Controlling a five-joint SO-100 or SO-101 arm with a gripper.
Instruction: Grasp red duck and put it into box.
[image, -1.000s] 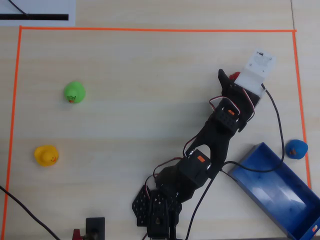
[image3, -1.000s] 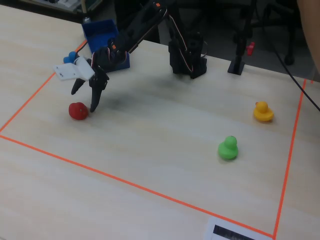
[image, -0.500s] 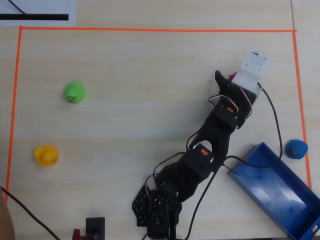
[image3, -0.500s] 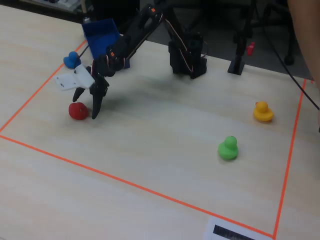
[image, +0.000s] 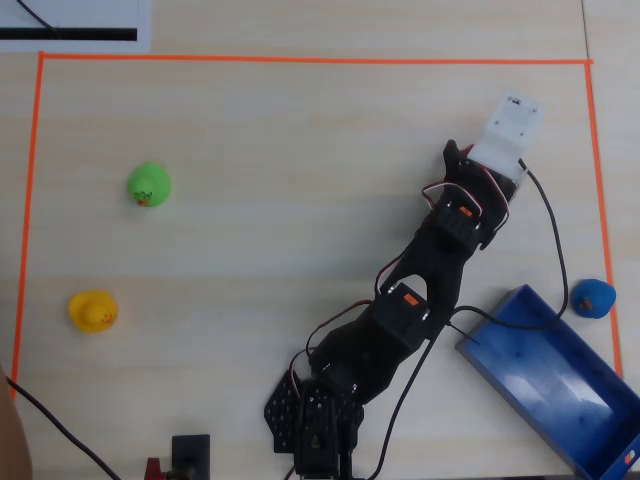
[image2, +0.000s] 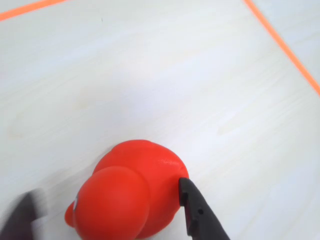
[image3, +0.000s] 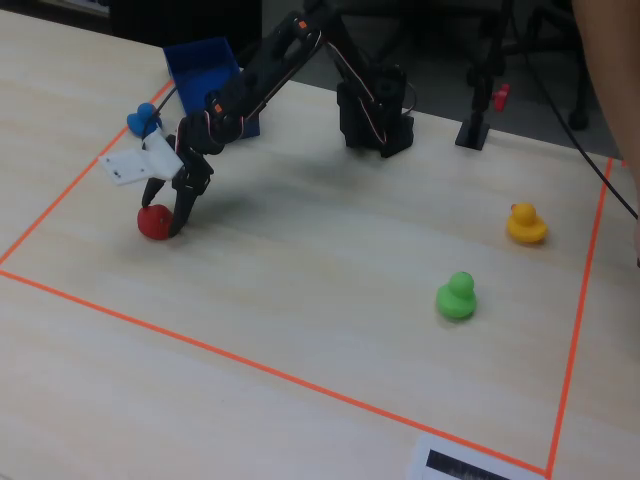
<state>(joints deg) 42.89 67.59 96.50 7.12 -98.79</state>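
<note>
Wrist view: red duck (image2: 131, 194) between end effector (image2: 107, 212) fingers

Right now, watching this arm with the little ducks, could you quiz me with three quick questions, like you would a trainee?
1. True or false: the red duck already lies in the box.
2. Which duck sits nearest the box: A green, B yellow, C blue?
3. Fill in: the fingers stand on either side of the ___ duck.

Key: 1 false, it is on the table; 2 C; 3 red.
</note>
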